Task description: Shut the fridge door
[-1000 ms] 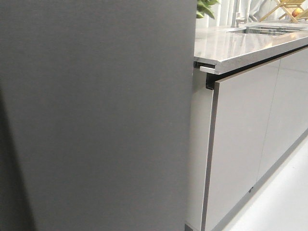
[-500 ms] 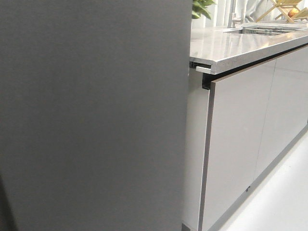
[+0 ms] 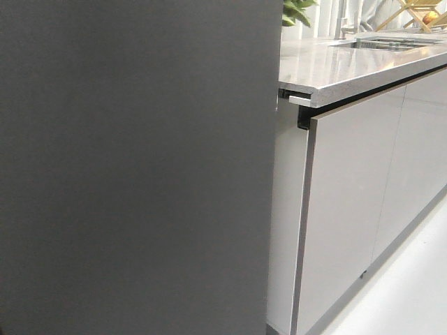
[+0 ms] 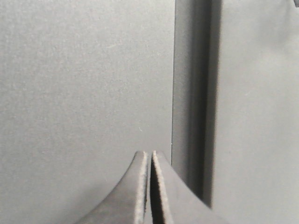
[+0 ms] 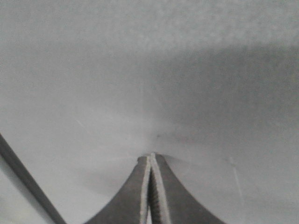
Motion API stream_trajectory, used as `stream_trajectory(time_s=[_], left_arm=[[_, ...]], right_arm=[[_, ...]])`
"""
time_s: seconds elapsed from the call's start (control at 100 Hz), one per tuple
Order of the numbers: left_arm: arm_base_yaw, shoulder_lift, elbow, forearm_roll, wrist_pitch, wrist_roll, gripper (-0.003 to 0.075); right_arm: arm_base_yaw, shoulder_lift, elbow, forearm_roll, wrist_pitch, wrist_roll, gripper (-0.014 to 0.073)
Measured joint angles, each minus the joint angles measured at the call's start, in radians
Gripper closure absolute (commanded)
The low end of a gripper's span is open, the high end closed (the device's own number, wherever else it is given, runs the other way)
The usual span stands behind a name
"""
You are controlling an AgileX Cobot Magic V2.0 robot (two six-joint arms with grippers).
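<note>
Left pincer (image 4: 149, 156): fingers pressed together, nothing between them, tips up against a matte dark-grey panel — the fridge door (image 3: 133, 167). Just beside the tips runs a vertical dark seam (image 4: 191, 98), with a second grey surface past it. Right pincer (image 5: 150, 158): likewise closed and empty, tips at a plain grey surface; contact cannot be confirmed. In the front view neither pincer shows. The fridge door fills the left and centre of that view, upright, its right edge close against a pale side panel (image 3: 286, 223). Beyond — glossy light-grey cabinet fronts (image 3: 349, 209) under a speckled worktop (image 3: 335, 66), with a sink (image 3: 387, 44) and green plant (image 3: 297, 10) at the back.
</note>
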Motion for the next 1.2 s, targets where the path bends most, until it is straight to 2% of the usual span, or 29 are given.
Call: stream_trajectory(time_s=[0.32, 0.53, 0.82, 0.92, 1.2], left_arm=[[0.0, 0.0, 0.0, 0.0, 0.0, 0.0, 0.074], [0.0, 0.0, 0.0, 0.0, 0.0, 0.0, 0.074], [0.0, 0.0, 0.0, 0.0, 0.0, 0.0, 0.074], [0.0, 0.0, 0.0, 0.0, 0.0, 0.0, 0.074], [0.0, 0.0, 0.0, 0.0, 0.0, 0.0, 0.074]], right_arm=[[-0.011, -0.013, 0.0, -0.071, -0.003, 0.011, 0.0638], [-0.083, -0.117, 0.0, -0.258, 0.026, 0.139, 0.0638], [-0.206, -0.356, 0.011, -0.522, 0.164, 0.314, 0.0638], [-0.248, -0.46, 0.039, -0.574, 0.202, 0.348, 0.0638], [-0.288, -0.832, 0.251, -0.761, 0.265, 0.472, 0.0638]])
